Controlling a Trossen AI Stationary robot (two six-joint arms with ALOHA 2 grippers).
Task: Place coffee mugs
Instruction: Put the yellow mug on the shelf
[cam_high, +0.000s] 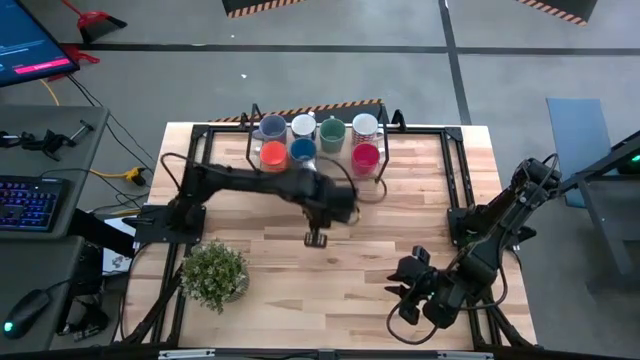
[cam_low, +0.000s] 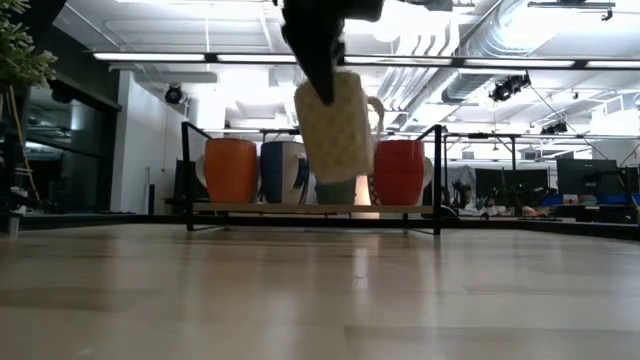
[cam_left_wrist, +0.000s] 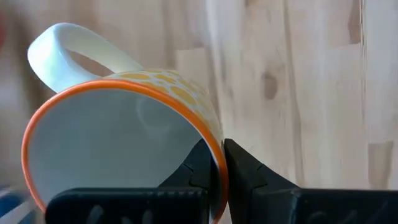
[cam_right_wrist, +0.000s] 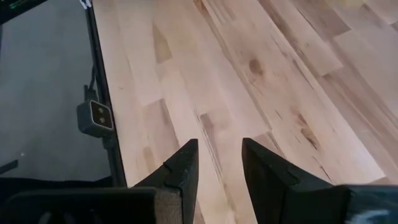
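My left gripper (cam_high: 338, 200) hovers over the table's middle, just near of the mug rack, shut on a white mug with a yellow pattern and an orange rim (cam_low: 338, 125). The arm hides this mug in the high view. Seven mugs stand on their bases in two rows on the rack at the far edge: grey-blue (cam_high: 272, 127), white (cam_high: 303, 126), green (cam_high: 332, 131) and cream (cam_high: 365, 125) behind, orange (cam_high: 273, 155), blue (cam_high: 303, 152) and red (cam_high: 365, 158) in front. My right gripper (cam_high: 410, 292) waits open at the near right. My left gripper (cam_left_wrist: 221, 150) pinches the patterned mug's wall at the rim (cam_left_wrist: 214, 134), one finger inside (cam_left_wrist: 198, 165) and one outside (cam_left_wrist: 245, 168), on the side opposite the handle (cam_left_wrist: 68, 46). The fingers come from above, pointing down. The mug hangs lifted clear, tilted, above the table.
A potted green plant (cam_high: 213, 272) stands at the near left. A black frame (cam_high: 455, 180) borders the wooden top. Bare wood lies between the rack and my right gripper (cam_right_wrist: 217, 163).
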